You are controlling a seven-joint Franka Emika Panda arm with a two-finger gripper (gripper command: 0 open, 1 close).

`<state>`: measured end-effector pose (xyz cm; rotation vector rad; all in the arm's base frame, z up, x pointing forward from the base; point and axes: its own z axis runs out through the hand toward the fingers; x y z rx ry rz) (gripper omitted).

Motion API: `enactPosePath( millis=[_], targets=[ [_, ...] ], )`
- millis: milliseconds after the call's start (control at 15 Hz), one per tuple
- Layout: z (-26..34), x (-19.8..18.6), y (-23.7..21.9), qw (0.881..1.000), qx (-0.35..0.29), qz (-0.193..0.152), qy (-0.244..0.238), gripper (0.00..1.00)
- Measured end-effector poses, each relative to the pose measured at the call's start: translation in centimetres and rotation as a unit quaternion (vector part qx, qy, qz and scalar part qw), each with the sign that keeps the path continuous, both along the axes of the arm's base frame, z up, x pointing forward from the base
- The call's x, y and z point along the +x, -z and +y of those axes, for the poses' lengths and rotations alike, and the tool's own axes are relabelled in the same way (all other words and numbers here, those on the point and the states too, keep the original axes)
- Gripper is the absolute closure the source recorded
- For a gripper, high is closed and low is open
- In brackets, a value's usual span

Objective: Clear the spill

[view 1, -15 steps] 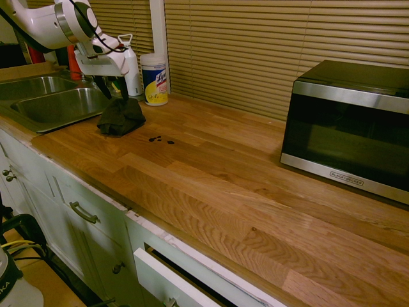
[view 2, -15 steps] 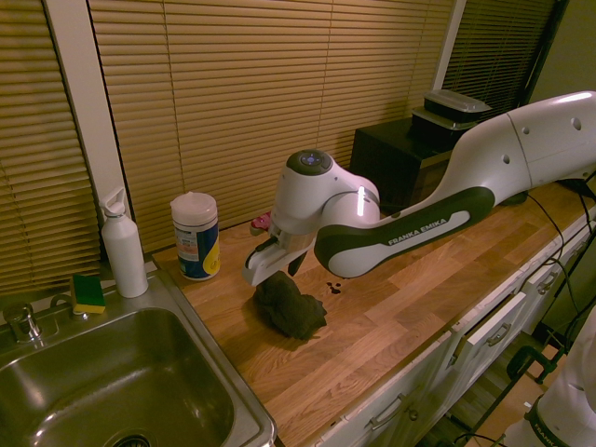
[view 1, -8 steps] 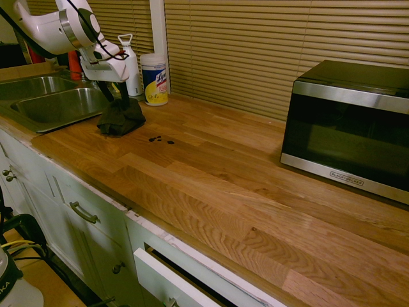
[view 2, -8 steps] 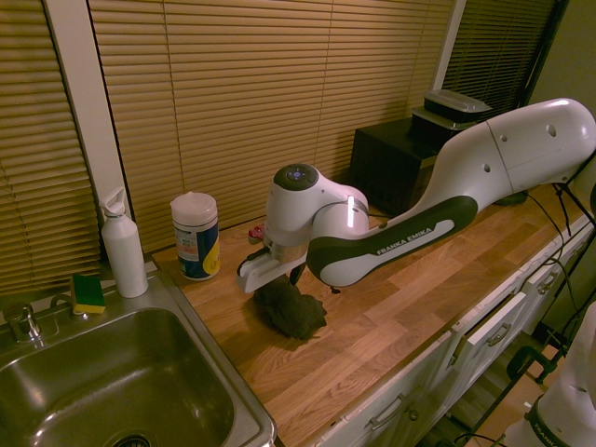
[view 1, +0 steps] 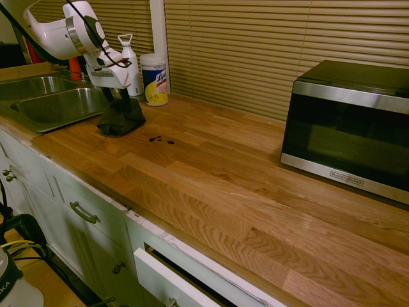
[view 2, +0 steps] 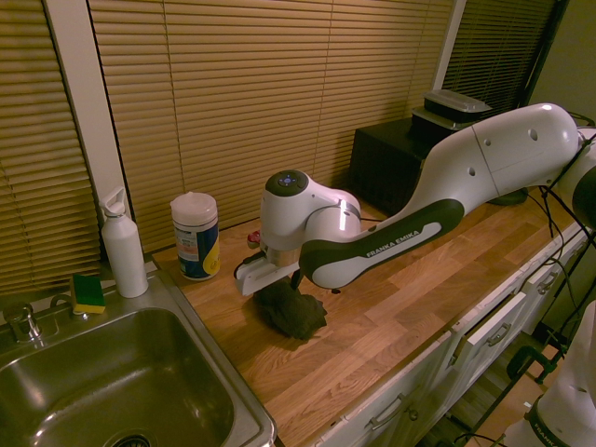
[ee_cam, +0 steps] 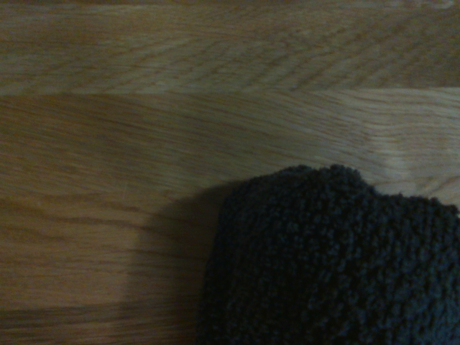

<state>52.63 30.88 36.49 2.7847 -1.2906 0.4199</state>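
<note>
Light wood countertop (view 1: 211,173) runs beside a steel sink (view 1: 57,105). On it lies a crumpled dark knitted rag (view 1: 121,119) — the white arm's two-finger gripper (view 1: 121,99) presses into its top, finger spread hidden. Tiny dark spill drops (view 1: 161,139) sit just beside the rag, uncovered.

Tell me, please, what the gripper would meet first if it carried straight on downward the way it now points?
Most likely the dark rag: the gripper points down right over it, seemingly at its top already, with the wooden counter beneath.
</note>
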Motion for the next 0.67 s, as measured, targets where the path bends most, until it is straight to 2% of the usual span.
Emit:
enactPosePath(
  millis=[667],
  targets=[
    [-1.8,0.7,0.3,1.000,-0.012,0.011,0.010,1.00]
  ],
)
